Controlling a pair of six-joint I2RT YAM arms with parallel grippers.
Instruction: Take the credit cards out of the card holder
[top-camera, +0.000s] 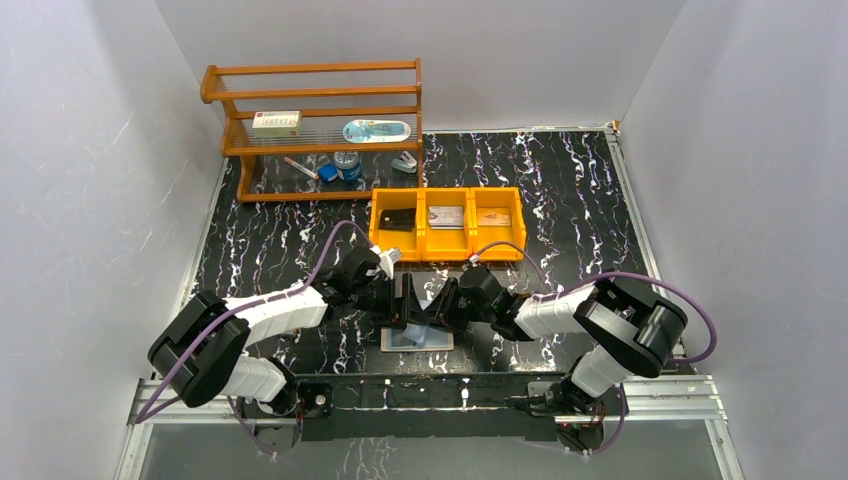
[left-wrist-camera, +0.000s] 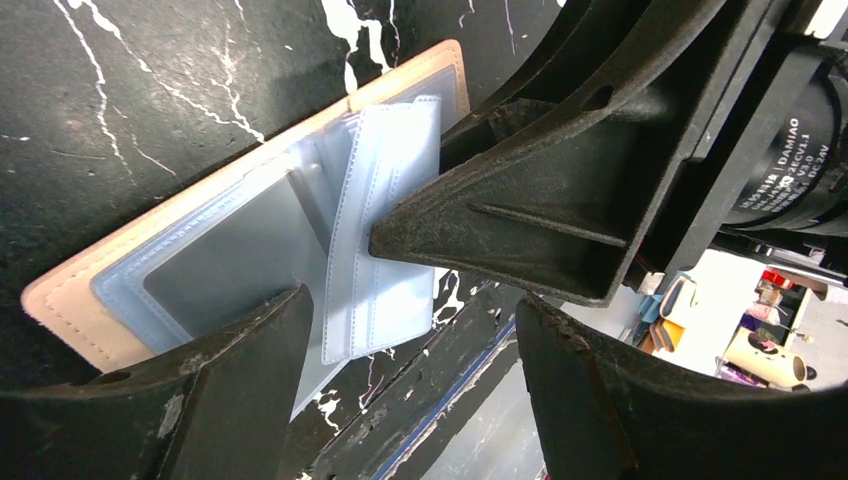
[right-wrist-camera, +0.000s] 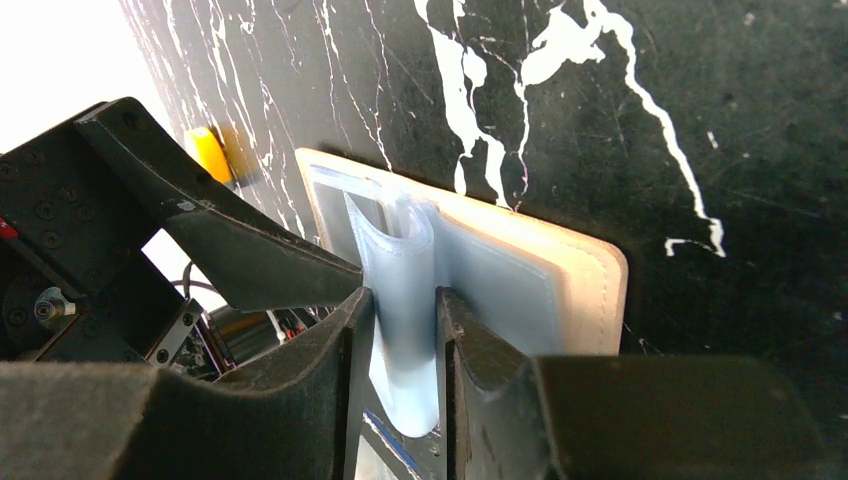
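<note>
**Item: card holder** (top-camera: 417, 341). Tan-beige, folding, lying spread open and flat on the bench (top-camera: 560, 200). It sits at the centre near edge, just in front of the two arm bases. Stitched border visible. Inner face turned up.

**Part: sleeves** (right-wrist-camera: 400, 240). Bluish-clear plastic, bound along the holder's middle. Several leaves are lifted upright off the open holder, and the rest lie flat on its inner face.

**Right gripper** (right-wrist-camera: 402, 300). It reaches in from the right, directly above the holder. The fingers are pressed close together, pinching the raised bunch of sleeves between the pads. The sleeve edge hangs out below the fingers.

**Left gripper** (left-wrist-camera: 412, 302). It reaches in from the left, over the same holder and facing the right gripper at close quarters. The fingers are spread wide, with nothing clamped. A loose sleeve corner lies in the gap between them, and one finger passes over the flat left half of the holder.

**Credit cards.** Three are seen, all far of the holder and well apart from both grippers. They lie in an orange tray (top-camera: 446, 252) of three compartments:
- black card (top-camera: 397, 218), left compartment
- grey-silver card (top-camera: 446, 217), middle compartment
- brownish card (top-camera: 494, 216), right compartment

**Other:** wooden rack (top-camera: 315, 95) at the far left of the bench, carrying small objects too small to identify.
</note>
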